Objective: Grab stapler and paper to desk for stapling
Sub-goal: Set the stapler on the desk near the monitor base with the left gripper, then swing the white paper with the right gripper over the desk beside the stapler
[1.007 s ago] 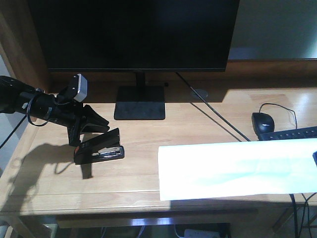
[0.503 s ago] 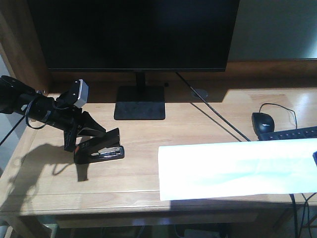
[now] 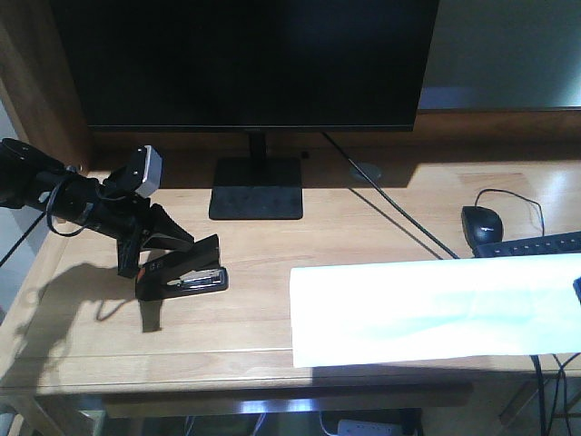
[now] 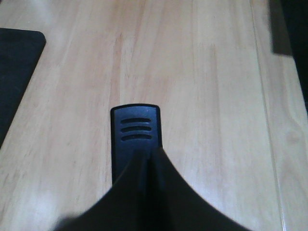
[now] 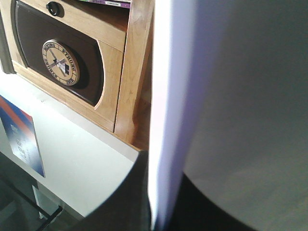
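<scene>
Left side first: my left claw [image 4: 147, 159] is hanging over the black stapler with the silvery metal staple channel [image 3: 184, 265]. From my left wrist I'm seeing the two fingers drawn together until only a thin seam shows between them. The stapler's rounded end with its three slots is poking out just past the tips. The tips are sitting over its top, not around its sides, and I cannot tell whether they are touching it. The stapler is resting on the left part of the wide light-wood desk [image 3: 263, 338], in front of the flat black base of the large dark monitor [image 3: 245, 59]. Its upper arm is tilting up toward the right.

Over to the right: my right claw [image 5: 163, 204] is clamping the plain white rectangular sheet of paper [image 3: 436, 309], and my right wrist is looking at that sheet edge-on, a dark finger [image 5: 137, 197] on either side. In the front view the paper is spreading across the desk's right front area, well apart from the stapler, its right end running out of view. Behind it a black computer mouse [image 3: 481, 222] and the end of a dark keyboard [image 3: 536, 245] are lying.
</scene>
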Controlling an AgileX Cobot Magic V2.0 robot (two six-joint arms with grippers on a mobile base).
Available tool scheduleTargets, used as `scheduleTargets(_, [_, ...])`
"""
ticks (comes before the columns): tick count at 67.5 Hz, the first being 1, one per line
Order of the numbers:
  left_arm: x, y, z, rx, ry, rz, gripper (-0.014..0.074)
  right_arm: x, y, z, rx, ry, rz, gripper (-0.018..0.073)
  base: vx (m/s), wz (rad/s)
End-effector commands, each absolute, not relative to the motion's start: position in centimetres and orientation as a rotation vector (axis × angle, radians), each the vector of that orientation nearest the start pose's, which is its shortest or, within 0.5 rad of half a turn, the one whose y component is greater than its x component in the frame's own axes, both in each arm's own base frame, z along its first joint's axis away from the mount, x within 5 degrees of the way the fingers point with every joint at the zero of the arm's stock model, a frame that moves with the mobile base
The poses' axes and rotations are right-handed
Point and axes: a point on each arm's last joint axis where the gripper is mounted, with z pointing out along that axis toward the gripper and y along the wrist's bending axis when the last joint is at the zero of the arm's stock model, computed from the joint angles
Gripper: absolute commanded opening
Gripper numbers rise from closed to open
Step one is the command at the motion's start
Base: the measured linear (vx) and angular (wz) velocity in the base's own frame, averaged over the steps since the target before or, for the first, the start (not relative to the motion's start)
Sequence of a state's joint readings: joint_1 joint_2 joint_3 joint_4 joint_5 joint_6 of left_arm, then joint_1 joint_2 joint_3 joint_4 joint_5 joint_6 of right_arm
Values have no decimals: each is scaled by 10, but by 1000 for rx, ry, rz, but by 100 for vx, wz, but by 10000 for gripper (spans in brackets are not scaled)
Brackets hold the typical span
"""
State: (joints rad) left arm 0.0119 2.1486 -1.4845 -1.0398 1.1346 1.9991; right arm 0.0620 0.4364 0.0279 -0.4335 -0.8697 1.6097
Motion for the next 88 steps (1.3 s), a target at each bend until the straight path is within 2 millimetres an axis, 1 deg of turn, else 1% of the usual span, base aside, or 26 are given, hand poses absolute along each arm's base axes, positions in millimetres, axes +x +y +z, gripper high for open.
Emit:
scheduleTargets(1, [419,-71,199,1508,1682,-728,-8,76,34,253,414,1116,1422,-8,0,0])
scheduleTargets(63, [419,-71,199,1508,1682,-728,-8,76,34,253,415,1115,1422,-8,0,0])
scheduleTargets(76, [419,-71,199,1508,1682,-728,-8,77,32,254,442,1093,1432,-8,0,0])
scheduleTargets(80, [419,-71,199,1508,1682,-728,-8,76,33,256,425,1094,1433,-8,0,0])
scheduleTargets(88, [419,-71,199,1508,1682,-728,-8,76,42,262,307,1168,1419,-8,0,0])
